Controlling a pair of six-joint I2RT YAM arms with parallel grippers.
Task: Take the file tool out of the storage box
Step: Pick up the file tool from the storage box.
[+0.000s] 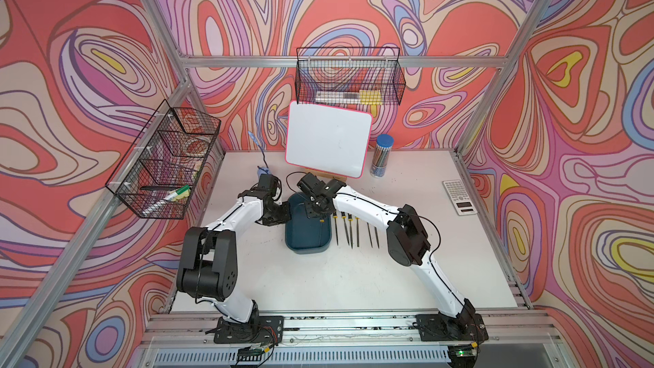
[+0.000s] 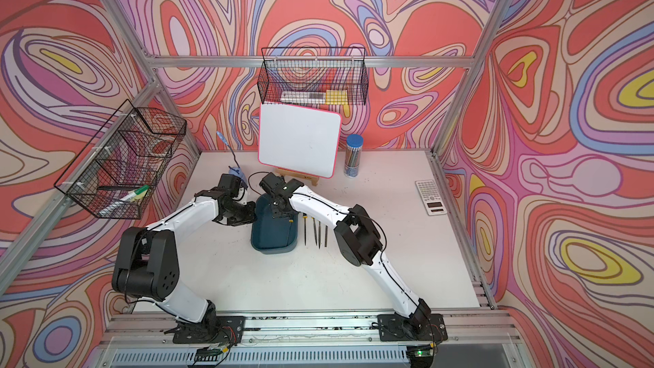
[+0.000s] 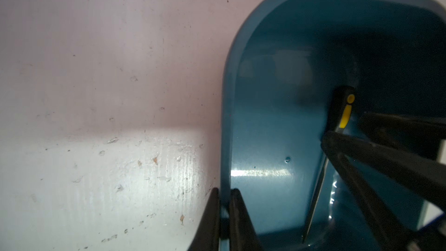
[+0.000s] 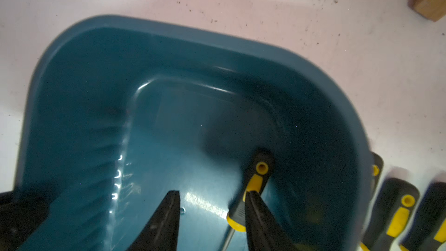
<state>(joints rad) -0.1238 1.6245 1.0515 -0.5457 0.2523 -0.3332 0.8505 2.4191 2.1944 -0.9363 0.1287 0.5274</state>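
1. Left gripper [image 3: 224,196] is clenched on the storage box [image 3: 233,73] rim at 9 o'clock, likely to steady it
2. File tool [image 4: 259,172] lies inside along the 3 o'clock wall, handle toward 12
3. Right gripper [image 4: 212,199] has its jaws apart at the handle, grasping nothing; the wall crowds it, and the way straight up looks clear

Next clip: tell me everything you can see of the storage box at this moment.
The storage box is a dark teal-blue tub of glossy plastic, rectangular with rounded corners, low walls and an open top. It sits on the white table. The left gripper is shut on one long wall. One file with a black-and-yellow handle lies inside by the opposite wall, where the open right gripper reaches in. More files lie outside, beside it.
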